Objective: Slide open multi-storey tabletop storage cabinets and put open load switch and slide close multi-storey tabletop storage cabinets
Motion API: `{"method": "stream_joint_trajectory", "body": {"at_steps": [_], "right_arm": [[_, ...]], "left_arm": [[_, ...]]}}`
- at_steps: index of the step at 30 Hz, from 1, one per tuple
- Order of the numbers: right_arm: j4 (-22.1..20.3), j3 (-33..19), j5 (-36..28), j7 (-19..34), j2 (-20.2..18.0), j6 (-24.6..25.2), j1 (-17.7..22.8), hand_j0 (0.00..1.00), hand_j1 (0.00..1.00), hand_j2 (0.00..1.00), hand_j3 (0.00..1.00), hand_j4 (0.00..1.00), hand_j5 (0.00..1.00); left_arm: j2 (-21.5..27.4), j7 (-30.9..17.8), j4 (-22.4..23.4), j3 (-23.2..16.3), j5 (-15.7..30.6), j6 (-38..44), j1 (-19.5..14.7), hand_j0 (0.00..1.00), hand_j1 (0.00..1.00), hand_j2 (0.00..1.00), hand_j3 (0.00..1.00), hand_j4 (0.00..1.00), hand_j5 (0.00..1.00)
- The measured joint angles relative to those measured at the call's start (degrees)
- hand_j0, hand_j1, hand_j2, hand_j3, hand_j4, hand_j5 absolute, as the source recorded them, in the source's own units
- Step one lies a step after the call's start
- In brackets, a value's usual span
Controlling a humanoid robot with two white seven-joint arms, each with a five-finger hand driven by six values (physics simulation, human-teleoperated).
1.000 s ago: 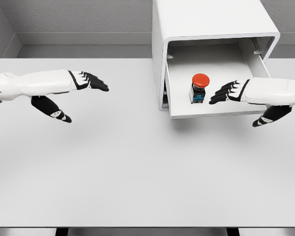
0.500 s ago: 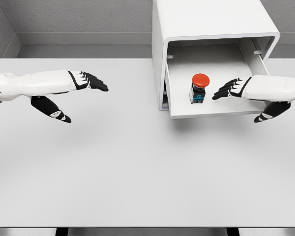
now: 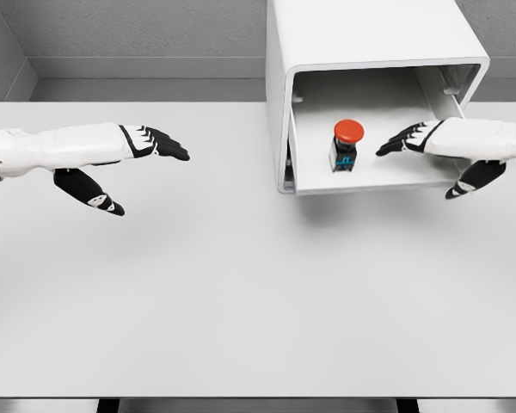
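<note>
A white tabletop storage cabinet stands at the back right of the table. Its drawer is slid partly out. Inside the drawer stands the load switch, a small black body with a red round cap. My right hand reaches in from the right over the drawer, fingers stretched toward the switch but apart from it, thumb hanging below at the drawer's front right. My left hand hovers over the table's left side, fingers extended, holding nothing.
The white table spreads wide in front of the cabinet. A grey wall runs behind it. The table's front edge shows at the bottom.
The drawer has slid back into the cabinet somewhat, carrying the switch with it. My right hand moved back and up along with it. The left arm stayed still.
</note>
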Motion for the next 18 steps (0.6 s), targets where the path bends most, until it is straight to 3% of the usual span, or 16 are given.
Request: {"method": "stream_joint_trajectory", "body": {"at_steps": [9, 18], "right_arm": [[4.34, 0.01, 2.53, 0.04, 4.46, -0.03, -2.46, 1.00, 1.00, 1.00, 1.00, 1.00, 1.00], [6.85, -0.05, 2.90, 0.05, 5.25, -0.03, -5.10, 1.00, 1.00, 1.00, 1.00, 1.00, 1.00]], "left_arm": [[0.07, -0.08, 0.05, 0.02, 0.00, 0.00, 0.09, 1.00, 1.00, 1.00, 1.00, 1.00, 1.00], [0.10, -0.09, 0.02, 0.01, 0.00, 0.00, 0.18, 1.00, 1.00, 1.00, 1.00, 1.00, 1.00]]}}
